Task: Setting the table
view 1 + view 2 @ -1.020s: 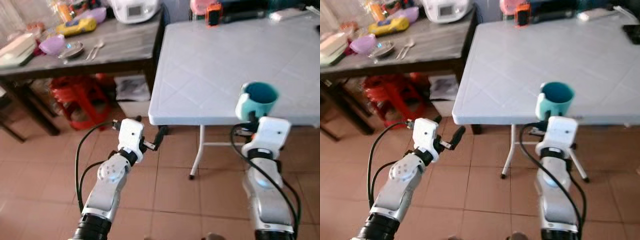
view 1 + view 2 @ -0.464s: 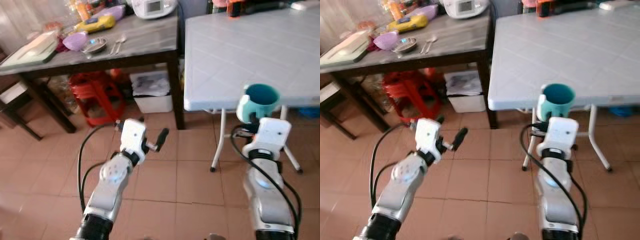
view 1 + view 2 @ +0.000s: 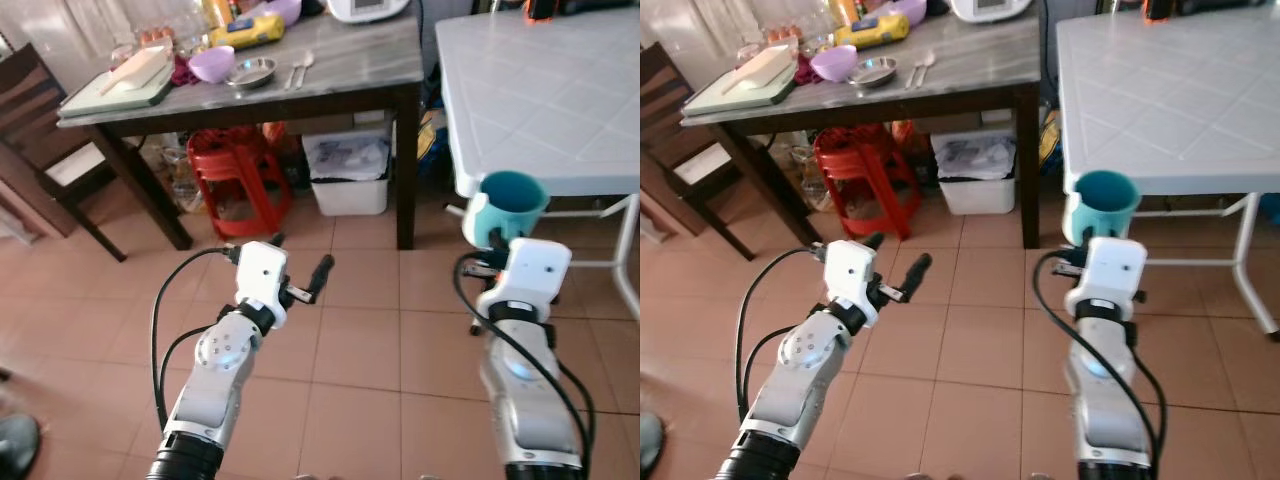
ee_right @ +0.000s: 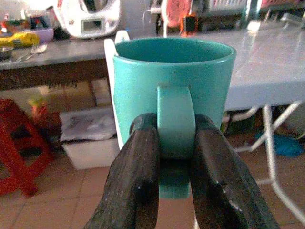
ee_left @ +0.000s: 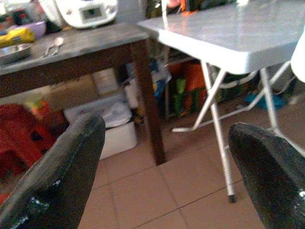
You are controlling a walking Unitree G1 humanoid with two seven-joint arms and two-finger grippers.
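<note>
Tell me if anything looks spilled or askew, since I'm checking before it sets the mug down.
Nothing stands out. The teal mug sits upright, its handle pinched in the right hand; the left hand is open.

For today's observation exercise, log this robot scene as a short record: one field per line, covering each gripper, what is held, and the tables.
right gripper: shut on the handle of the mug, held upright in front of the robot
mug: teal, over the floor by the white table's edge
left gripper: open, holding nothing, over the tiled floor
white table: ahead on the robot's right, folding legs
dark table: ahead on the left, carrying a purple bowl, a metal dish and spoons
under dark table: red stool, white bin
</note>
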